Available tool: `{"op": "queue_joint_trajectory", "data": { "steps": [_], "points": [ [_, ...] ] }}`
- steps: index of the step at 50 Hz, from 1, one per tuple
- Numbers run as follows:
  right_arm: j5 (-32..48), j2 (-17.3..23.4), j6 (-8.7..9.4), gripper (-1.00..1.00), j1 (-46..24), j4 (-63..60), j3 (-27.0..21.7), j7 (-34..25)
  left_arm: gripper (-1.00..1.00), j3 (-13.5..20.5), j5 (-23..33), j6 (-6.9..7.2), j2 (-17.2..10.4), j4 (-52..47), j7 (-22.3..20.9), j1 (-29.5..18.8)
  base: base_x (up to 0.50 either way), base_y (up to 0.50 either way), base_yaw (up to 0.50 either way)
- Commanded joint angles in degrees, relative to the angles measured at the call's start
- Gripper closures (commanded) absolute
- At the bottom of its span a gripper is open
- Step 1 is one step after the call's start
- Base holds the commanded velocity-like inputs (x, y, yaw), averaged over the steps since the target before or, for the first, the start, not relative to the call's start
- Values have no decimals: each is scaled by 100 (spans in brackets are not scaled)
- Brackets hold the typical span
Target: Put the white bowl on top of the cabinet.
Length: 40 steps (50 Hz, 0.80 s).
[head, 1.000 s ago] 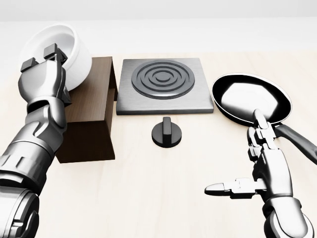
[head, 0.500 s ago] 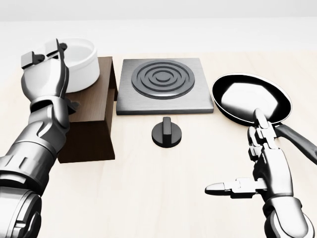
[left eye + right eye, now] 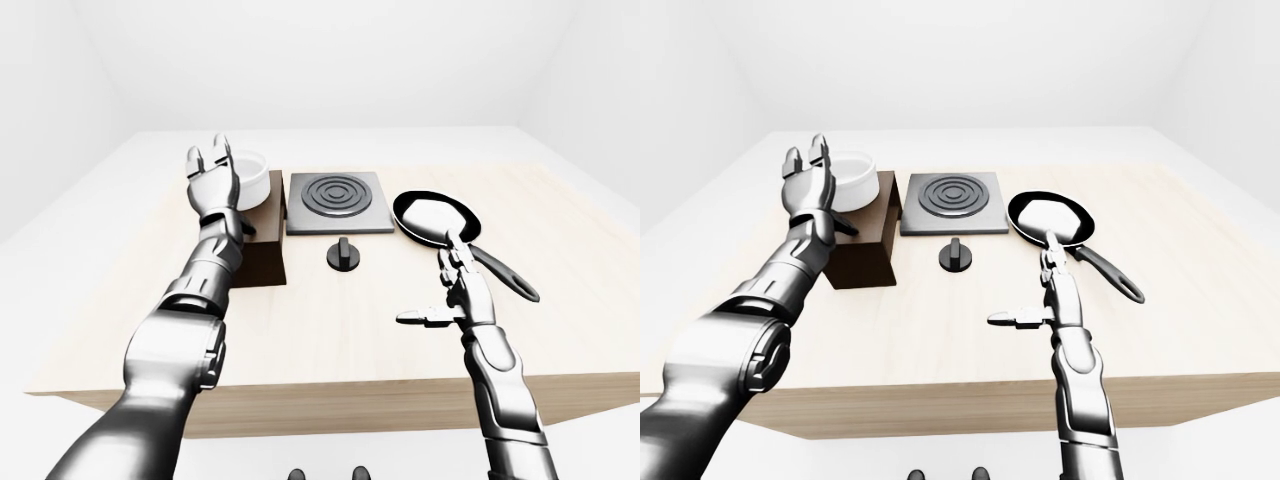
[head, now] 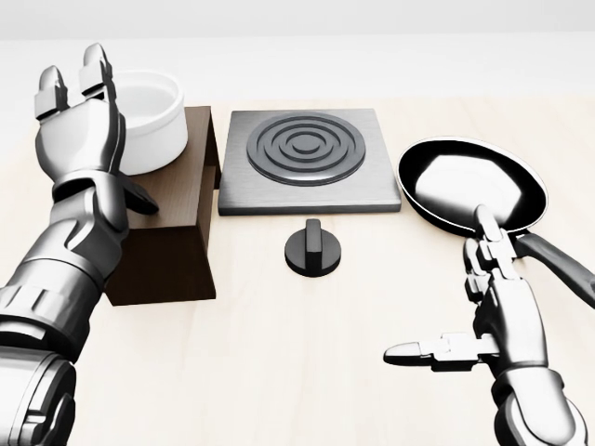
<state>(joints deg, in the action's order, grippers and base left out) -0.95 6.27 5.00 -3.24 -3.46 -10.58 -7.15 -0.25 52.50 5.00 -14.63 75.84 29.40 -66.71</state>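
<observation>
The white bowl (image 4: 147, 122) sits upright on the top of the dark brown wooden cabinet (image 4: 172, 223), at the end of it toward the top of the head view, so the placing looks done. The left hand (image 4: 79, 121) stands just to the left of the bowl in that view, its fingers (image 4: 93, 67) spread and pointing up, not closed round anything; whether the palm touches the bowl's wall cannot be told. The bowl thus lies to the right of this hand, and any retreat would best go leftward and away from the rim so the bowl is not nudged off. The left arm is plainly the nearer 1.

The right hand (image 4: 483, 321) hovers low over the pale wooden table (image 4: 307, 372), well apart from the bowl, fingers apart and holding nothing.

The bowl is smooth, round and straight-walled. The cabinet is a matte block. Beside it lie a square grey stove plate (image 4: 307, 163) with concentric rings, a black knob (image 4: 313, 248), and a glossy black frying pan (image 4: 469, 186).
</observation>
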Motion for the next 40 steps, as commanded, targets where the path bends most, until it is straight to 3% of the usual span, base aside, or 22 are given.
{"op": "queue_joint_trajectory", "data": {
  "steps": [1,6,10,16,20,32,40],
  "points": [
    [35,4,0,-100,-88,184,27,47,-100,217,-547,0,105,-63,-606,137,0,0,0],
    [82,12,-78,-100,-297,512,97,135,-100,239,-1099,0,174,-492,-1328,394,0,0,0],
    [81,33,-85,-100,-391,611,127,182,-100,125,-1257,0,181,-880,-1461,612,0,0,0],
    [29,107,-89,-100,-672,878,104,272,-100,147,-1467,0,185,-2269,-1835,1258,0,0,0],
    [107,114,-274,-100,-807,1193,163,408,-100,102,-1389,0,262,-2998,-1974,1620,0,0,0],
    [124,126,-266,-100,-857,1208,218,435,-100,119,-1048,0,456,-4640,-2420,2264,0,0,0],
    [187,75,-342,-100,-863,1276,292,470,-100,113,-826,0,511,-5108,-2365,2489,0,0,0]
  ]
}}
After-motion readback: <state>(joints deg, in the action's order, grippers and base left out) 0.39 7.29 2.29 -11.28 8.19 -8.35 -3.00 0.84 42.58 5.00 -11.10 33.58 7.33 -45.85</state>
